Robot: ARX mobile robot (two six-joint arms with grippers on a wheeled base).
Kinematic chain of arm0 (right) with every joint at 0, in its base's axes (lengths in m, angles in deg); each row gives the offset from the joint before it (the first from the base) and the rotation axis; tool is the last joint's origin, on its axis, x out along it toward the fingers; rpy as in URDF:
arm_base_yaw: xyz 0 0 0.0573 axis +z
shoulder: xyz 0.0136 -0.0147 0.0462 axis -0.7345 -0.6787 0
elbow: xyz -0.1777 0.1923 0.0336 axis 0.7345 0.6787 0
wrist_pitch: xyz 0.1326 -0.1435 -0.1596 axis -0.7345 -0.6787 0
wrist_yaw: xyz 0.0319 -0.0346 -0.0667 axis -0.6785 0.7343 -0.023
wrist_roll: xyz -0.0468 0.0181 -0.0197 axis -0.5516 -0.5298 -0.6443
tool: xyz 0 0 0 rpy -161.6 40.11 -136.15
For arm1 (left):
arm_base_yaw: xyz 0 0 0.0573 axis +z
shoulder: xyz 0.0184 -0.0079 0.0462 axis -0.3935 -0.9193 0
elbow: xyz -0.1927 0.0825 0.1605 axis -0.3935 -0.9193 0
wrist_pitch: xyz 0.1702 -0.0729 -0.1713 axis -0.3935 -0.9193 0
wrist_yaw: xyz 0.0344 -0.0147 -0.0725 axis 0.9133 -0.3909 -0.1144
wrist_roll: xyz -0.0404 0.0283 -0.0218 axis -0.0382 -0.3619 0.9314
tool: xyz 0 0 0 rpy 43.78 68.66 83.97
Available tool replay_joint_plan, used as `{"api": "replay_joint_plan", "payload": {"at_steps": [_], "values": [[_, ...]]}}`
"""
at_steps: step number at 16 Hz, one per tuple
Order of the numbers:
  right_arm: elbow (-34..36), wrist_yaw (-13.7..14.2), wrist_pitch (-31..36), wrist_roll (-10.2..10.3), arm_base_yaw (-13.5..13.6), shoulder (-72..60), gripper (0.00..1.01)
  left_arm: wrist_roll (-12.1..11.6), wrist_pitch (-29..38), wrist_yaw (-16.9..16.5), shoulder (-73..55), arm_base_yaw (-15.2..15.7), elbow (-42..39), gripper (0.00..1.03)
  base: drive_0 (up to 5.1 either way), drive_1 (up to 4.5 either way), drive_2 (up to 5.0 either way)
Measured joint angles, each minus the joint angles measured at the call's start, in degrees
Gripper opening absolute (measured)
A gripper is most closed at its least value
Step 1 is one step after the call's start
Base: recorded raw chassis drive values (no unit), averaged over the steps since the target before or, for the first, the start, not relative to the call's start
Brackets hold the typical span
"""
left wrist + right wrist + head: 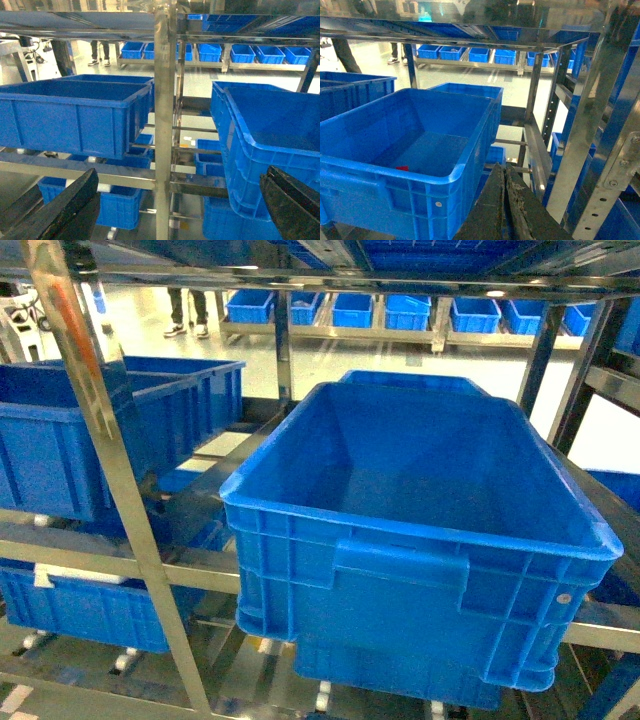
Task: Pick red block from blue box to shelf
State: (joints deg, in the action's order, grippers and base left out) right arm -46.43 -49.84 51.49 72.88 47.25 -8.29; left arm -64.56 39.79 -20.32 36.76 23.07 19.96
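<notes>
the red block [402, 168] lies on the floor of the ribbed blue crate [445, 176], at about ten o'clock from the nearer right gripper [504, 172], whose jaws are pressed together and empty.

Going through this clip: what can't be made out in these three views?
- Right wrist view: the red item in the blue crate is tiny and partly behind the near rim, so its shape is unreadable.
- Head view: the crate's near wall hides the front of its floor, and no red shows.
- Left wrist view: the left hand is cut off by the bottom edge.
- Right wrist view: the right hand is dark and blurred.
</notes>
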Motion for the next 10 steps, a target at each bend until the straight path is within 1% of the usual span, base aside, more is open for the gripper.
{"api": "replay_joint_plan", "payload": {"at_steps": [5, 6, 7, 10], "values": [[0.0, 0.0, -6.05, 0.0, 0.0, 5.84, 0.02, 0.0, 0.0, 0.0, 0.0, 0.0, 0.0, 0.98, 0.0, 0.0, 0.0], [-0.04, -0.07, -13.99, 0.0, -0.02, 10.86, 0.02, 0.0, 0.0, -0.02, 0.0, 0.0, 0.0, 0.98, 0.0, 0.0, 0.0], [-0.04, -0.04, -15.58, 0.02, 0.0, 15.43, 0.02, 0.0, -0.02, 0.0, 0.0, 0.0, 0.0, 0.98, 0.0, 0.0, 0.0], [-0.02, -0.02, -16.13, 0.02, 0.0, 15.37, 0.02, 0.0, -0.02, -0.04, 0.0, 0.0, 0.0, 0.98, 0.0, 0.0, 0.0]]}}
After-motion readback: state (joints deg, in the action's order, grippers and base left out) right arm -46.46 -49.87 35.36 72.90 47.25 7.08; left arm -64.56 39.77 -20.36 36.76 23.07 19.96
